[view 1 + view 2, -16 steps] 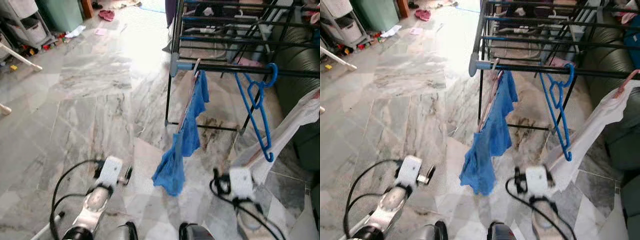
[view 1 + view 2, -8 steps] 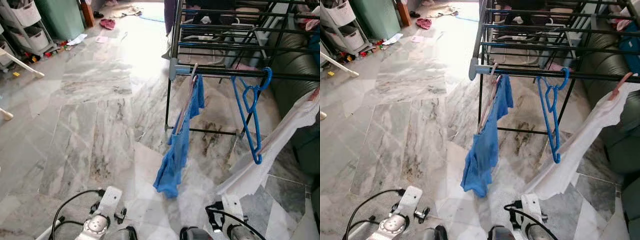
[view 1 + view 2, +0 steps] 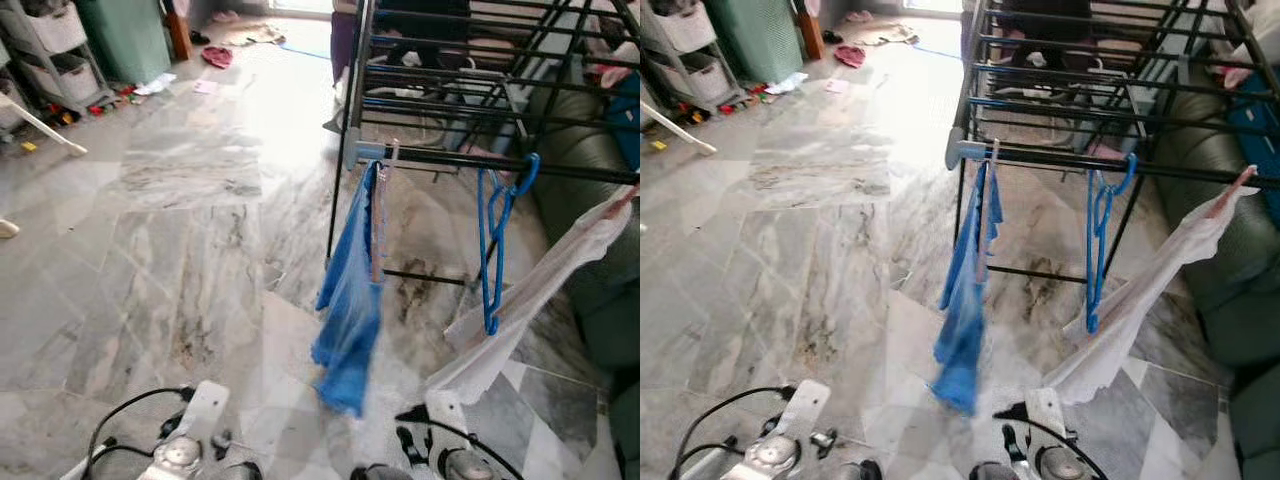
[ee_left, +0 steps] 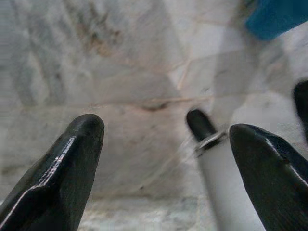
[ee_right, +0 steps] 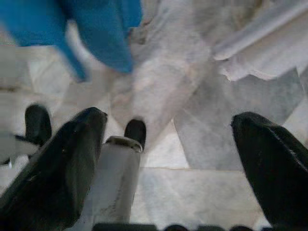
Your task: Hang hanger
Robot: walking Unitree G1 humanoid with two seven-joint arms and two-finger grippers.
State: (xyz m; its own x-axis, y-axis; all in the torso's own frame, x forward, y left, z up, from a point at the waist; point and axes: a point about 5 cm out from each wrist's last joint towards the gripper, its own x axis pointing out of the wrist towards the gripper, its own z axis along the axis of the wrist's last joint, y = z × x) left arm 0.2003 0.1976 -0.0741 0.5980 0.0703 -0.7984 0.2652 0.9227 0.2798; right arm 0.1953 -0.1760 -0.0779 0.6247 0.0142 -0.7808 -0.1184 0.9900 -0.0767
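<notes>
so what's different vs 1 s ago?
Both arms have dropped low: the left gripper and right gripper now hang open over the floor, holding nothing. The blue cloth on the rack has swung from angled to almost edge-on. The camera has also shifted, so part of that is viewpoint. The blue hanger and white garment still hang on the same bar.

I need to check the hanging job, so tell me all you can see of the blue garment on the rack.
The blue garment is a soft, cloth-like piece draped on a pale hanger whose hook sits over the drying rack's front black bar, near its grey corner joint. It hangs long and narrow, seen almost edge-on, its crumpled lower end above the marble floor. Neither gripper touches it.
</notes>
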